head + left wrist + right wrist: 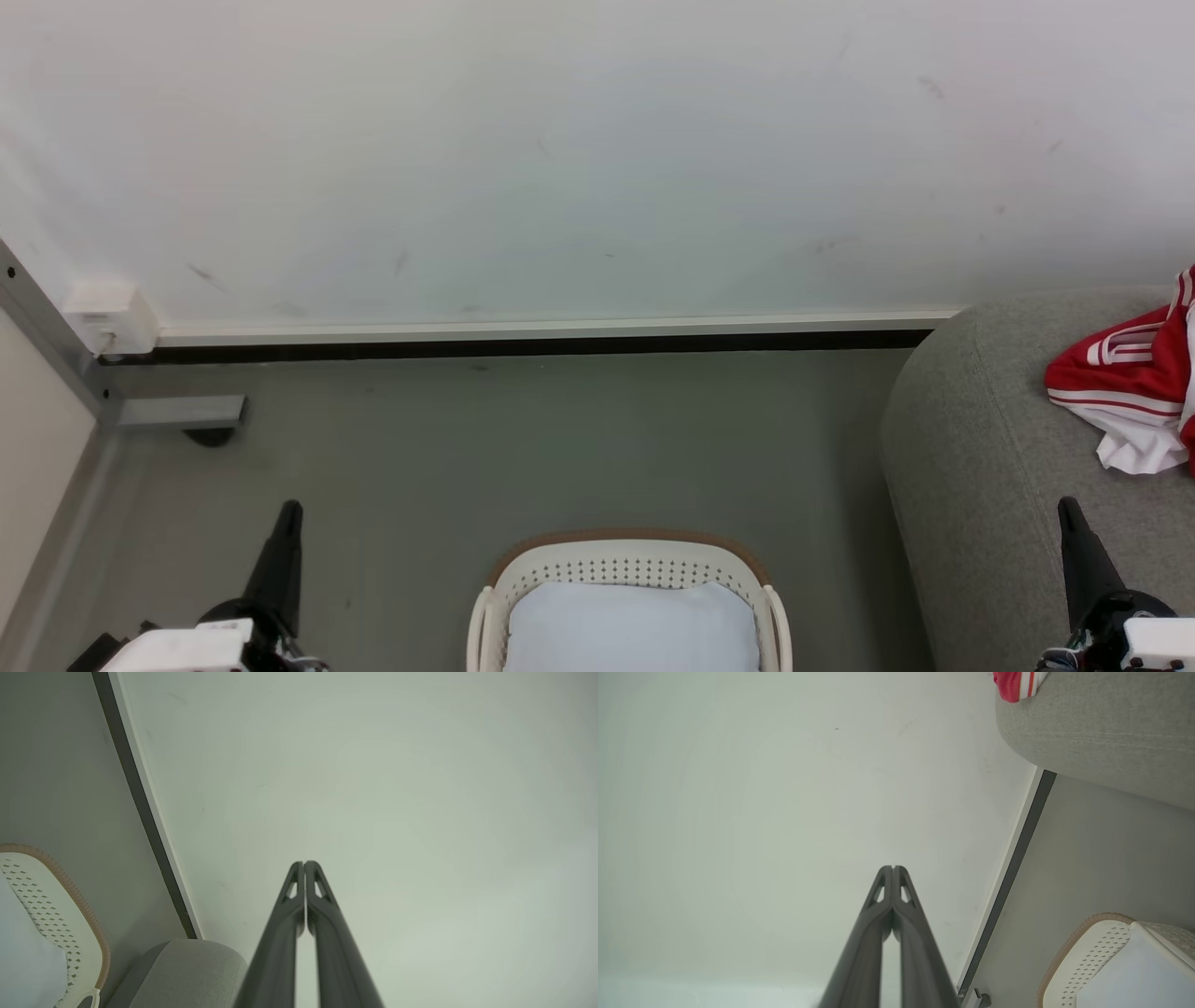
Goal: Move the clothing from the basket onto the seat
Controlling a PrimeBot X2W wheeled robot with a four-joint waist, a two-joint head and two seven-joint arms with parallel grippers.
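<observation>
Bare floor point(560, 439) lies open between basket point(635, 541) and wall point(560, 140); seat point(971, 448) bounds the right

The head view looks forward and down from high up, over the basket point(635, 563) at its bottom edge, across the floor point(560, 448) to the wall point(560, 140), with the seat point(980, 448) at right. Each wrist view faces that wall, rolled sideways — all three share basket, seat, floor and wall
</observation>
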